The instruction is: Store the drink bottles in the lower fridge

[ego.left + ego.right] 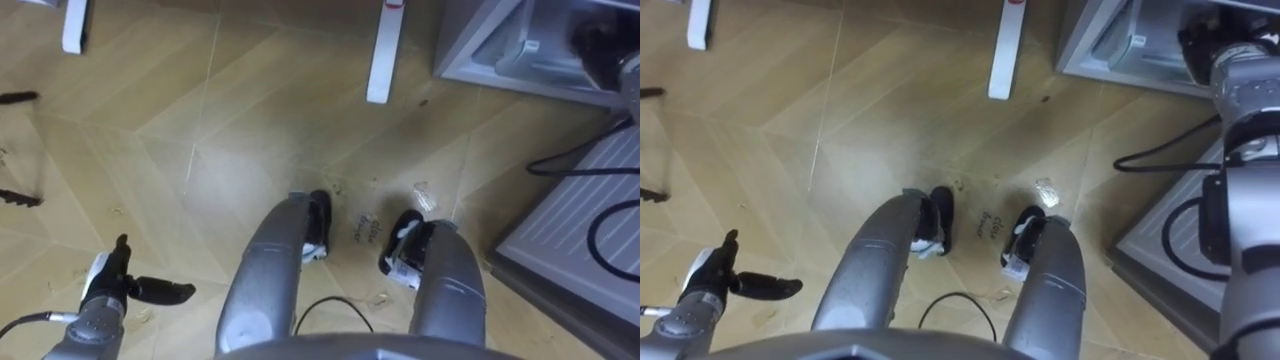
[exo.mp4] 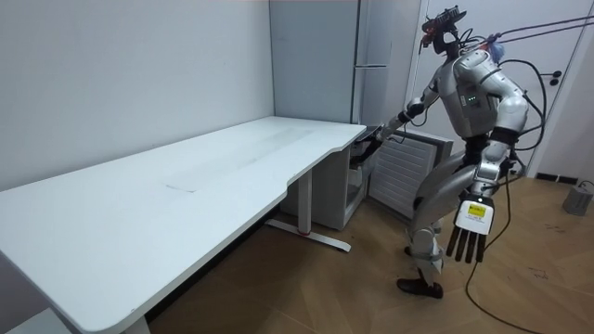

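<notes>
— Where are you standing the robot?

— I am standing it past the far end of the white desk, on the wooden floor, and it is leaning toward the grey lower fridge, which is sitting open. A ribbed grey panel is standing just beside the fridge on the robot's right, with dark cables crossing it.

— What are the arms doing?

— I am holding the right arm stretched forward. The right hand is showing as a dark shape at the fridge's opening, above a pale shelf inside. I cannot tell whether its fingers are curled or straight. The left hand is hanging low beside the left leg, well apart from the fridge, with its fingers straight and spread.

— And where is the drink?

— I am not making it out. The left hand is carrying nothing. At the right hand, in the mouth of the fridge, everything is too dark for me to tell a drink from the hand itself.
</notes>
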Available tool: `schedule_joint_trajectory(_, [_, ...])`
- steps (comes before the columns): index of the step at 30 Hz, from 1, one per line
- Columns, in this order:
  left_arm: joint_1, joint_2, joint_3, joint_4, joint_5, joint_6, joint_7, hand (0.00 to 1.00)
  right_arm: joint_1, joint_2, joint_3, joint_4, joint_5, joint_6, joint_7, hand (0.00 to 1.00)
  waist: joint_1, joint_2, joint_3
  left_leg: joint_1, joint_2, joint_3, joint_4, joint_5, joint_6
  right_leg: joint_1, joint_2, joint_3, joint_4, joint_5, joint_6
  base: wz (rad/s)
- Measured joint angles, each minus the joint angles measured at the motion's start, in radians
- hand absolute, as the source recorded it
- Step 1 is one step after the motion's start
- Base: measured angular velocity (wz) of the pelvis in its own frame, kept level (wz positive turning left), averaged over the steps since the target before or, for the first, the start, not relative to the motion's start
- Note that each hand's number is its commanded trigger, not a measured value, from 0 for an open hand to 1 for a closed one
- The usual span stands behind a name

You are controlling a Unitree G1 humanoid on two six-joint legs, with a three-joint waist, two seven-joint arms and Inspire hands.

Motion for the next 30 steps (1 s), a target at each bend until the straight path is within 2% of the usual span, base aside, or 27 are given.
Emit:
schedule_joint_trajectory(3, [0.000, -0.012, -0.001, 0.000, 0.002, 0.006, 0.001, 0.00, 0.018, 0.015, -0.001, -0.001, 0.005, 0.000, -0.013, 0.00, -0.002, 0.000, -0.0004, 0.034, 0.000, -0.002, -0.020, 0.001, -0.002, 0.035, 0.004, -0.004, -0.022, 0.002, 0.003, 0.00])
schedule_joint_trajectory(5, [-0.019, -0.030, -0.004, 0.025, 0.003, 0.007, 0.002, 0.00, 0.041, 0.024, 0.000, -0.001, 0.007, 0.000, -0.013, 0.00, 0.001, 0.000, -0.0003, 0.071, -0.002, 0.002, -0.044, 0.003, -0.004, 0.069, 0.005, -0.006, -0.042, 0.005, 0.003, 0.00])
schedule_joint_trajectory(10, [-0.039, -0.036, -0.017, 0.050, 0.003, 0.009, -0.006, 0.00, 0.066, 0.051, 0.000, -0.001, 0.007, 0.003, -0.009, 0.00, -0.007, -0.001, -0.0005, 0.119, -0.002, 0.004, -0.073, 0.004, -0.007, 0.117, 0.008, -0.009, -0.068, 0.004, 0.005, 0.00])
schedule_joint_trajectory(20, [-0.053, -0.043, -0.011, 0.098, 0.004, 0.018, -0.026, 0.00, 0.155, 0.059, 0.000, -0.004, -0.014, 0.031, 0.058, 0.00, -0.010, -0.012, -0.0041, 0.194, 0.002, 0.012, -0.107, 0.004, -0.007, 0.196, 0.026, -0.004, -0.126, 0.014, 0.020, -0.01])
schedule_joint_trajectory(21, [-0.054, -0.043, -0.006, 0.101, 0.002, 0.018, -0.028, 0.00, 0.175, 0.063, 0.001, -0.007, -0.021, 0.033, 0.076, 0.00, -0.012, -0.018, -0.0054, 0.205, 0.002, 0.012, -0.116, 0.004, -0.007, 0.207, 0.029, -0.004, -0.136, 0.016, 0.022, 0.00])
schedule_joint_trajectory(23, [-0.060, -0.051, 0.005, 0.104, 0.001, 0.018, -0.028, 0.00, 0.249, 0.075, 0.004, -0.063, -0.046, 0.034, 0.105, 0.00, -0.016, -0.036, -0.0132, 0.225, 0.004, 0.011, -0.125, 0.004, -0.007, 0.231, 0.033, -0.009, -0.156, 0.022, 0.024, 0.00])
schedule_joint_trajectory(25, [-0.075, -0.062, 0.004, 0.123, 0.001, 0.012, -0.029, 0.00, 0.308, 0.085, 0.004, -0.105, -0.055, 0.034, 0.133, 0.00, -0.031, -0.038, -0.0153, 0.237, 0.009, -0.004, -0.130, 0.004, -0.007, 0.264, 0.042, -0.024, -0.182, 0.029, 0.027, 0.07])
schedule_joint_trajectory(26, [-0.083, -0.063, 0.004, 0.137, 0.001, 0.007, -0.029, 0.00, 0.339, 0.098, 0.005, -0.128, -0.069, 0.034, 0.143, 0.00, -0.039, -0.045, -0.0199, 0.243, 0.016, -0.002, -0.136, 0.004, -0.007, 0.276, 0.051, -0.027, -0.200, 0.037, 0.029, 0.00])
schedule_joint_trajectory(28, [-0.095, -0.065, 0.004, 0.164, 0.002, 0.003, -0.029, 0.00, 0.377, 0.115, 0.004, -0.154, -0.095, 0.034, 0.153, 0.00, -0.047, -0.052, -0.0246, 0.256, 0.026, 0.002, -0.144, 0.003, -0.008, 0.293, 0.063, -0.027, -0.229, 0.055, 0.027, -0.20])
schedule_joint_trajectory(30, [-0.098, -0.066, 0.006, 0.171, 0.004, 0.001, -0.029, 0.00, 0.409, 0.123, 0.003, -0.175, -0.103, 0.033, 0.166, 0.00, -0.049, -0.052, -0.0255, 0.274, 0.035, 0.015, -0.153, 0.001, -0.005, 0.310, 0.079, -0.011, -0.253, 0.070, 0.033, -0.27])
